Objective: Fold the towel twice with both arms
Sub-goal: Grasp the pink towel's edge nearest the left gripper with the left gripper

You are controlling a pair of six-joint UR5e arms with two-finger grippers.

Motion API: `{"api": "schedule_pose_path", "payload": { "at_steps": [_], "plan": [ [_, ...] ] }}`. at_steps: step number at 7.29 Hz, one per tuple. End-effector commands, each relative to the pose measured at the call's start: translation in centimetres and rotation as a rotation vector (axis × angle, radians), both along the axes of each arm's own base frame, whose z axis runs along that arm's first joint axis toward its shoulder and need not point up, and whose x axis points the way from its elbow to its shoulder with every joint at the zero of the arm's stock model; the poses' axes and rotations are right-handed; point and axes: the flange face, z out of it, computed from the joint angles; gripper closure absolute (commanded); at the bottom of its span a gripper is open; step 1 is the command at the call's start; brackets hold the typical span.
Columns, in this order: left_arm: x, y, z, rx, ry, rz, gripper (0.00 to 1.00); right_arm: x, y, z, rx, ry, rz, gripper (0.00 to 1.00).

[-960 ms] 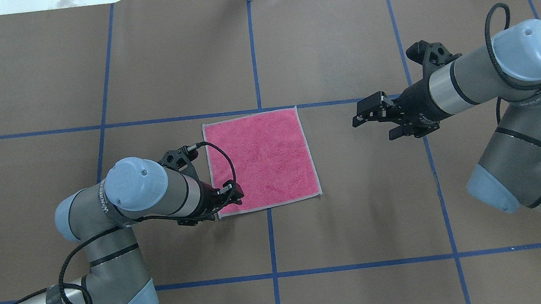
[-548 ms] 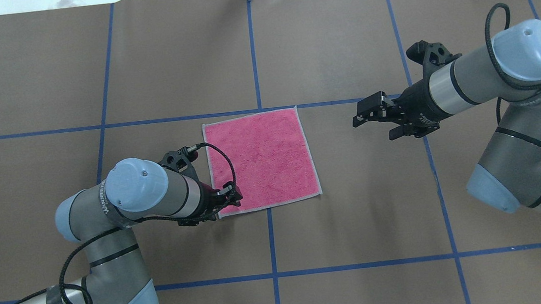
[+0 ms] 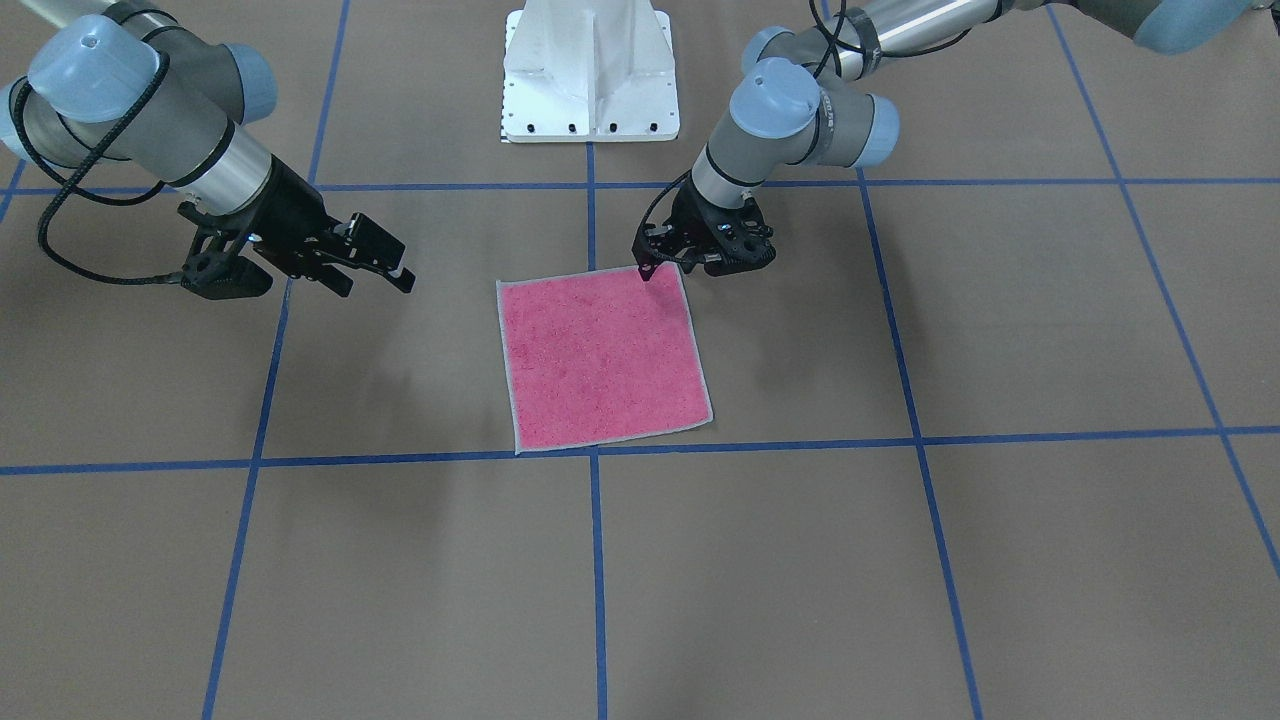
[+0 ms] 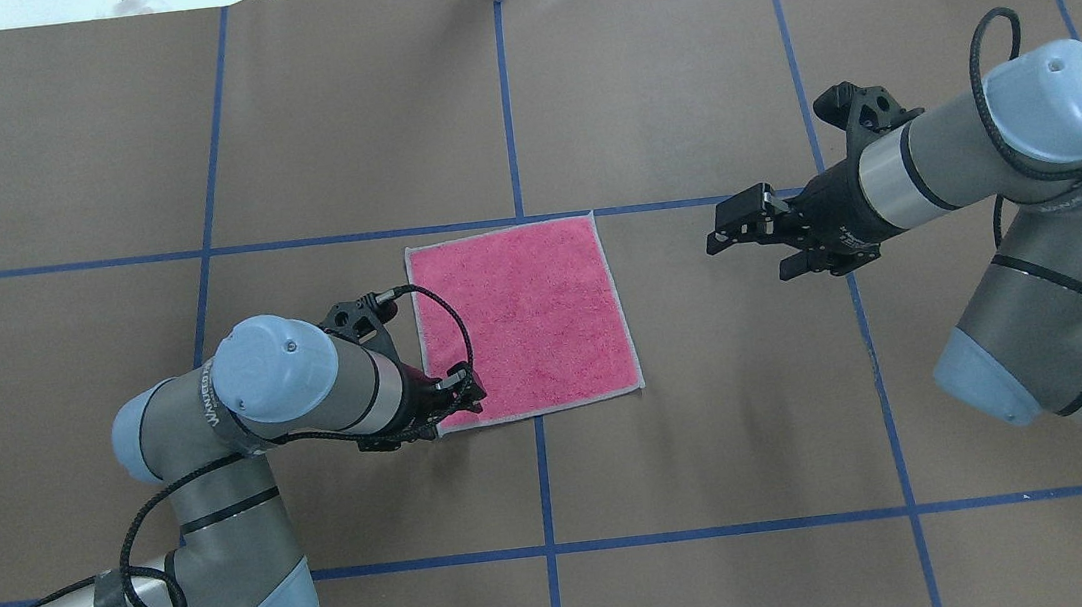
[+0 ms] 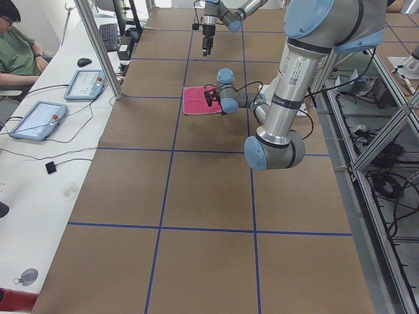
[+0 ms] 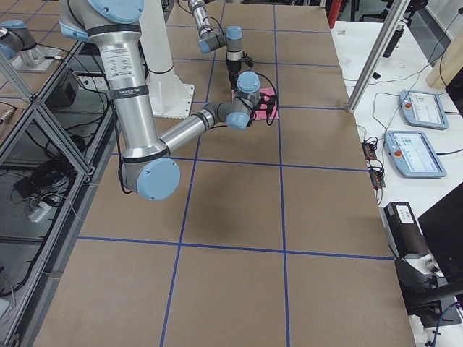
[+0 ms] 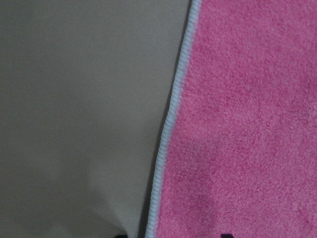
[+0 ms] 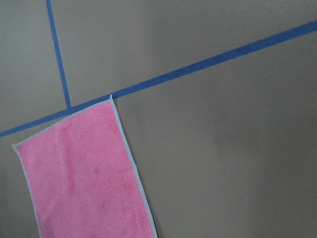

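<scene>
The towel lies flat and pink face up at the table's middle, with its light grey hem all round; it also shows in the front view. My left gripper is low at the towel's near-left corner. In the left wrist view the hem runs between two dark fingertips set apart at the bottom edge, so the gripper is open astride the edge. My right gripper is open and empty, held above the table to the right of the towel. The right wrist view shows the towel lying apart from it.
Blue tape lines divide the brown table into squares. The white pedestal base stands at the robot's side of the table. An operator sits at a side bench with tablets beyond the table's far edge.
My left gripper has closed slightly at the towel's near-left corner. The towel and the right arm have hardly moved.
</scene>
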Motion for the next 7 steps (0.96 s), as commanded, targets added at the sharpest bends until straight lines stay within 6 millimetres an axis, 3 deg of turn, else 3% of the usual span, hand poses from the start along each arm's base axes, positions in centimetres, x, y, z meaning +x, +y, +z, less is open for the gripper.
{"api": "schedule_pose_path", "payload": {
  "at_steps": [1,5,7],
  "plan": [
    [0.1,0.1,-0.3,0.000,0.005,0.002,1.00,0.0,0.0,0.0,0.001,0.001,0.000,0.00],
    [-0.1,0.3,-1.1,0.003,0.021,0.009,1.00,0.0,0.0,0.3,-0.002,0.004,0.000,0.00],
    [-0.4,0.3,-1.8,0.009,0.035,0.007,1.00,-1.7,1.1,-0.1,-0.001,0.003,-0.022,0.00]
  ]
}}
